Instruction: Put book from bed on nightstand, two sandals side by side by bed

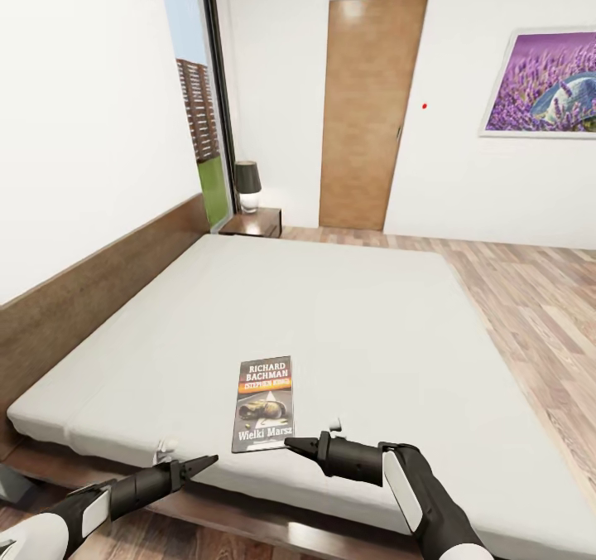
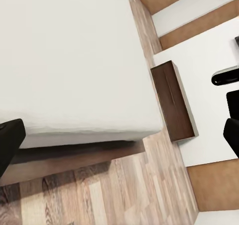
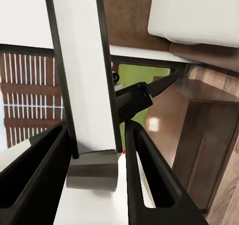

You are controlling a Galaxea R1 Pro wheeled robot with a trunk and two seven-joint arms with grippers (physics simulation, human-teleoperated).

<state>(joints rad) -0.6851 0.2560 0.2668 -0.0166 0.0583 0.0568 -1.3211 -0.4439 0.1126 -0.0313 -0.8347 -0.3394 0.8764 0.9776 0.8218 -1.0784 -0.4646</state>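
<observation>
Near the bed's (image 1: 372, 328) front edge lies the book (image 1: 265, 403), long axis pointing toward the far wall with the door; the right claw (image 1: 296, 445), jaws narrow, nearly touches its lower corner, closer than the left claw (image 1: 203, 463), also narrow.

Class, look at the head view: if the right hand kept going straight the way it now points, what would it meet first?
The right hand points toward the robot's left, low over the bed's near edge. The first thing in its line looks like the book's bottom edge, just ahead; height above the mattress is unclear, so it might skim past toward the left hand.
</observation>
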